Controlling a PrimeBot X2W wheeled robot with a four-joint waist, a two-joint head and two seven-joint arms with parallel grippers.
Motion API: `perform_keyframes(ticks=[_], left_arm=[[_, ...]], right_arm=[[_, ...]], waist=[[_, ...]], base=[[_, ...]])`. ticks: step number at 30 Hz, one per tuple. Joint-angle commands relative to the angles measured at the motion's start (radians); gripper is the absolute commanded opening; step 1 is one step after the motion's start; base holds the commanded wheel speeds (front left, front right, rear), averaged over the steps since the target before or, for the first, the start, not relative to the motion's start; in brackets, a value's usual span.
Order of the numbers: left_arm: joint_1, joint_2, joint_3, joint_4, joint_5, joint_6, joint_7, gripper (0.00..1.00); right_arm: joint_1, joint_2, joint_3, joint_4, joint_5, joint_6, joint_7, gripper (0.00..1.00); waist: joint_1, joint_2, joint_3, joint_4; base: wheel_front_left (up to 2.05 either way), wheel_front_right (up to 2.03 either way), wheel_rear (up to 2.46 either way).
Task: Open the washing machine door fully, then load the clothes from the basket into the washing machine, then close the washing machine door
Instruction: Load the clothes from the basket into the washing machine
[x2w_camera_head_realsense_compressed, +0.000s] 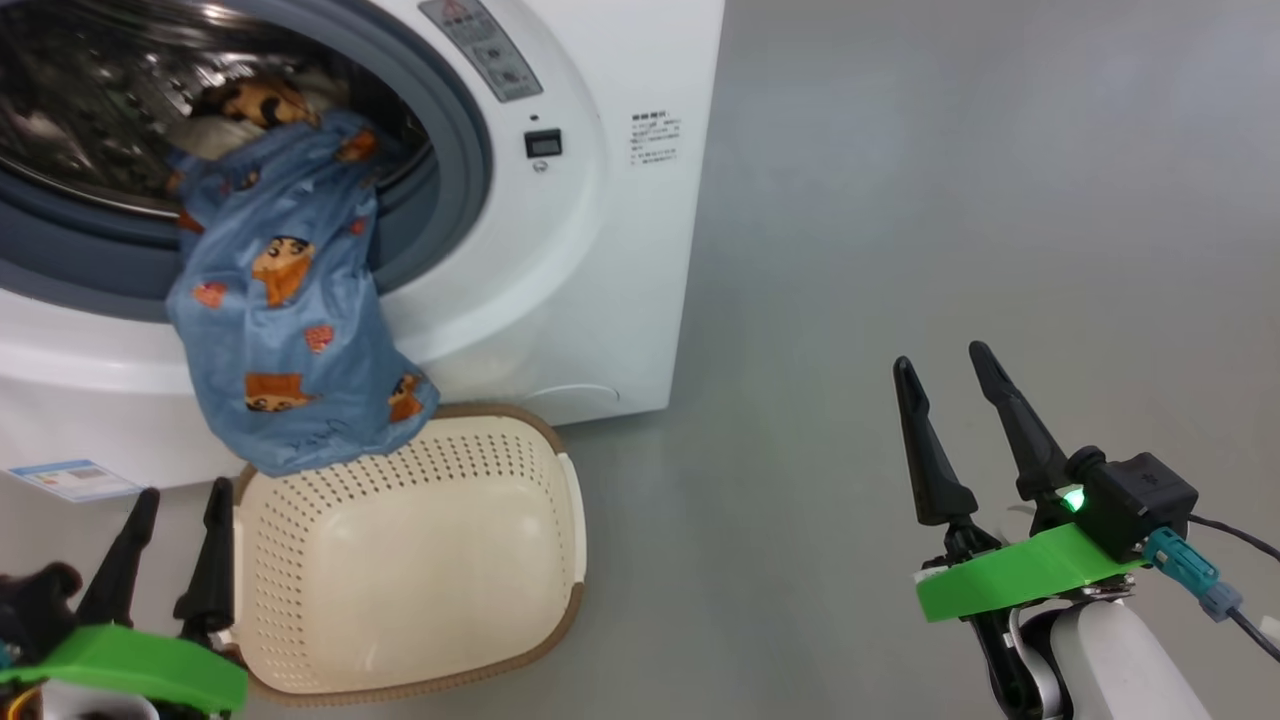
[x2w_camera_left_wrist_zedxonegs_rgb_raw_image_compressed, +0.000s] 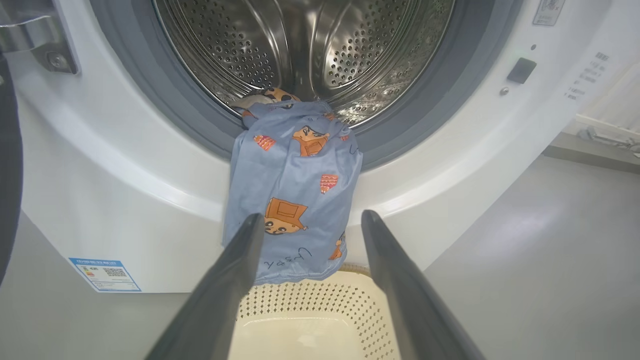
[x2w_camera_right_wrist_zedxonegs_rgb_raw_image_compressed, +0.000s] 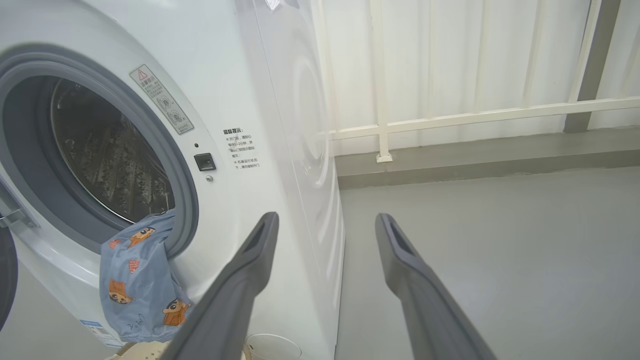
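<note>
The washing machine (x2w_camera_head_realsense_compressed: 600, 250) stands with its drum (x2w_camera_left_wrist_zedxonegs_rgb_raw_image_compressed: 310, 45) open. A light blue garment (x2w_camera_head_realsense_compressed: 285, 320) with orange prints hangs out over the grey gasket (x2w_camera_head_realsense_compressed: 460, 150) and down the white front, its hem reaching the basket (x2w_camera_head_realsense_compressed: 420, 540). More fabric (x2w_camera_head_realsense_compressed: 255, 100) lies inside the drum mouth. The basket's bare inside holds nothing. A dark strip of the door (x2w_camera_left_wrist_zedxonegs_rgb_raw_image_compressed: 7, 170) shows at the left wrist view's left edge. My left gripper (x2w_camera_head_realsense_compressed: 180, 495) is open beside the basket, pointing at the hanging garment (x2w_camera_left_wrist_zedxonegs_rgb_raw_image_compressed: 295, 190). My right gripper (x2w_camera_head_realsense_compressed: 942, 357) is open over bare floor.
Grey floor (x2w_camera_head_realsense_compressed: 950, 200) stretches to the right of the machine. A blue sticker (x2w_camera_head_realsense_compressed: 70, 480) sits low on the washer's front. A white railing (x2w_camera_right_wrist_zedxonegs_rgb_raw_image_compressed: 450, 117) and pale wall stand behind the machine's right side.
</note>
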Motion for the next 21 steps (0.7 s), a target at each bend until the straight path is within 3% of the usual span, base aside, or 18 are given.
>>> perform_keyframes(ticks=[1, 21], left_arm=[[-0.057, 0.053, 0.015, 0.005, -0.02, -0.002, -0.007, 1.0], [-0.382, 0.239, -0.291, 0.229, -0.271, -0.002, -0.007, 1.0]], right_arm=[[-0.023, -0.005, 0.028, -0.038, -0.007, 0.006, -0.008, 1.0], [-0.036, -0.005, 0.057, -0.168, -0.002, 0.006, -0.008, 1.0]], waist=[[0.0, 0.0, 0.038, -0.022], [0.0, 0.0, 0.304, -0.099]], base=[[0.0, 0.0, 0.0], [0.0, 0.0, 0.0]])
